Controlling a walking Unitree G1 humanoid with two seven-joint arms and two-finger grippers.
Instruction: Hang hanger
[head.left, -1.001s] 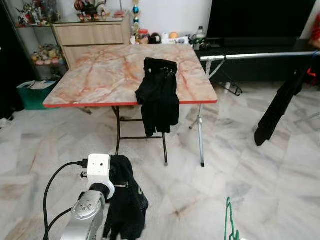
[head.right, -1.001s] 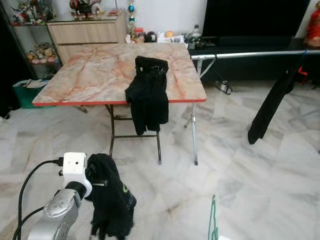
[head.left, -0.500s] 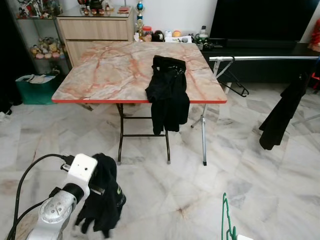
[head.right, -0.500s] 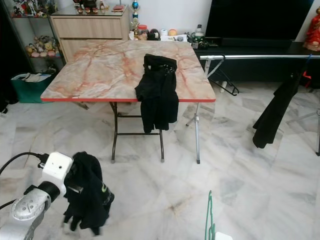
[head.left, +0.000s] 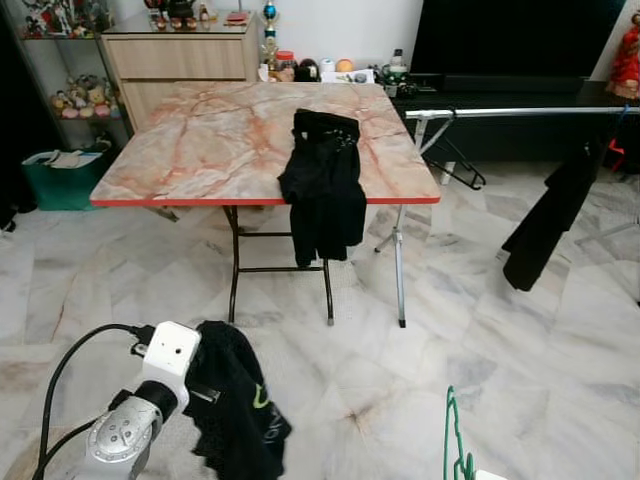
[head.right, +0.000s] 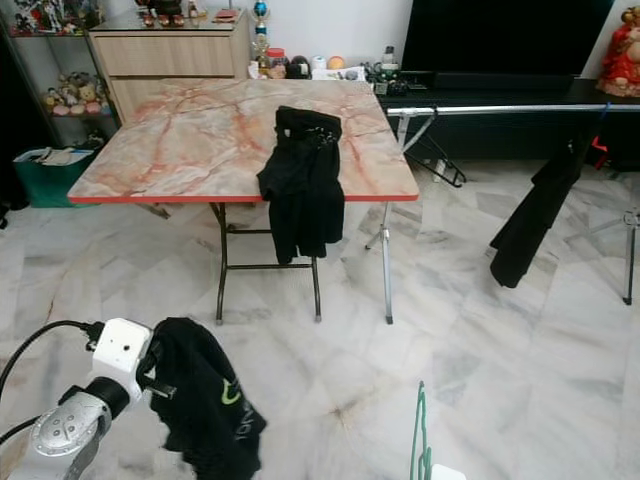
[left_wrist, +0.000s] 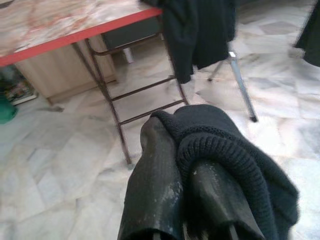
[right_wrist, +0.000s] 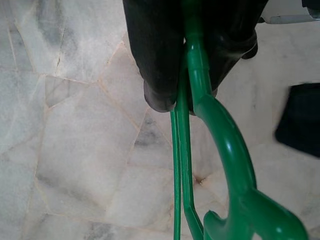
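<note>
Marble floor (head.left: 520, 360) lies between us and the rail (head.left: 520, 112); our left gripper (left_wrist: 187, 187) clamps a dark garment (head.left: 235, 410), our right gripper (right_wrist: 187, 95) pinches the green hanger (right_wrist: 225, 150), which we judge could snag or twist loose.

Bright, even room light (wrist views softly blurred).

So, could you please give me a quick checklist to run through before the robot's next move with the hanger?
1. Right claw shut on the green hanger: ok.
2. Left claw holding the black garment: ok; the cloth is draped over its fingers.
3. Garment fitted on the hanger: not ok; the two are apart.
4. Rail in view beyond the table: ok.
5. Free room on the rail: cannot tell; one dark garment hangs there.
6. Floor path to the rail: ok, bare tiles right of the table.
</note>
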